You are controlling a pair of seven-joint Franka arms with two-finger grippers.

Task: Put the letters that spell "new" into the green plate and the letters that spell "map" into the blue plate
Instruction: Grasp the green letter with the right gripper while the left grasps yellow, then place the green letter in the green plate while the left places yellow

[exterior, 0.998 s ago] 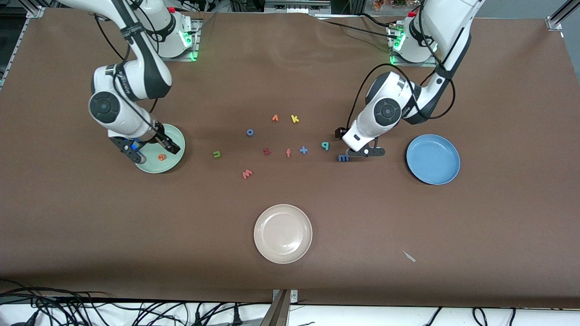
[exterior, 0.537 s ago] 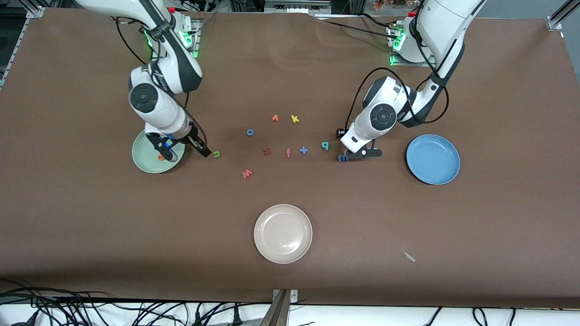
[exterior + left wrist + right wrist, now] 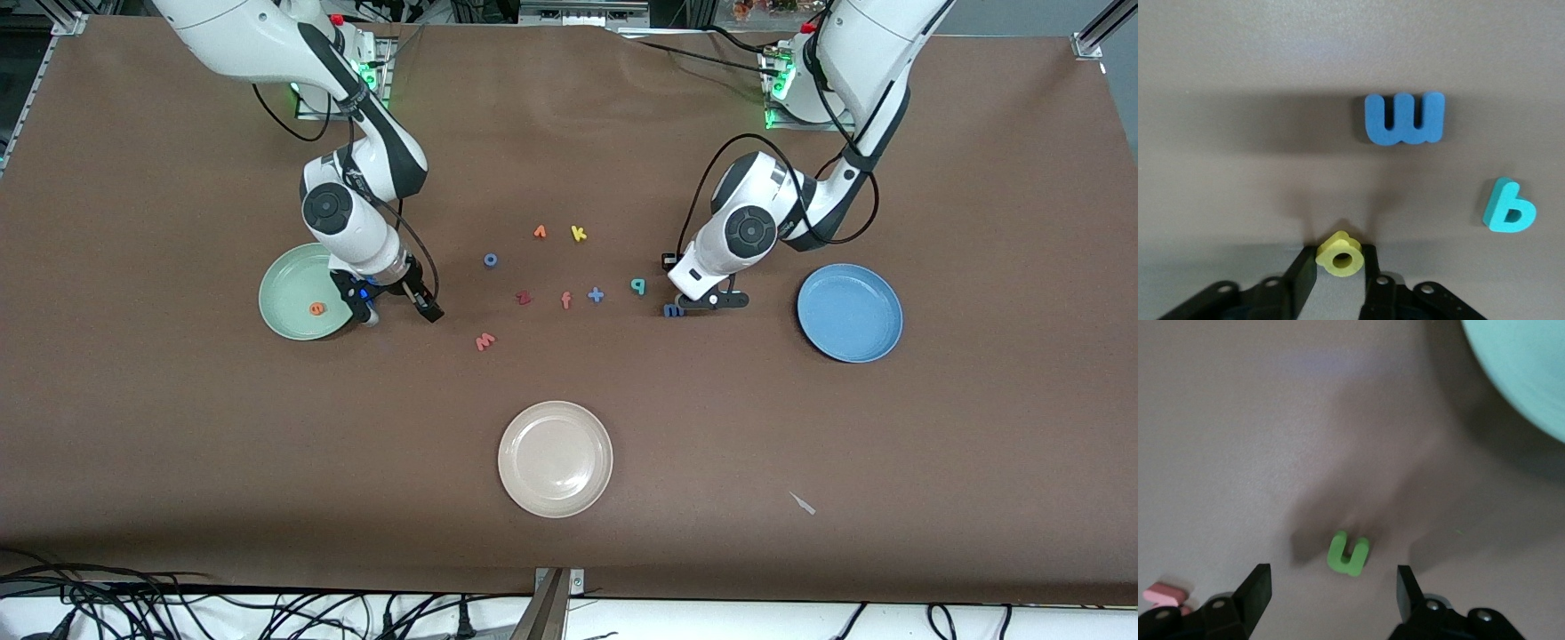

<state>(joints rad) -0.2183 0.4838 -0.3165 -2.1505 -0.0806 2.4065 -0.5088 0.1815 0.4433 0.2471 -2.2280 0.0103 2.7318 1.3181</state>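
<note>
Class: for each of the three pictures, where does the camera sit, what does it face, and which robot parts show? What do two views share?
Front view: high across the table, facing both arms, letters, green plate.
Left wrist view: looks down on left gripper closing on yellow a.
Right wrist view: looks down between open right gripper fingers at green n.
Shared: blue m.

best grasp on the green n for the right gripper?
Come straight down. The green n lies flat on the table beside the green plate, between the right gripper's open fingers. Likely best to pinch across its two outer legs; too flat for a side approach.
</note>
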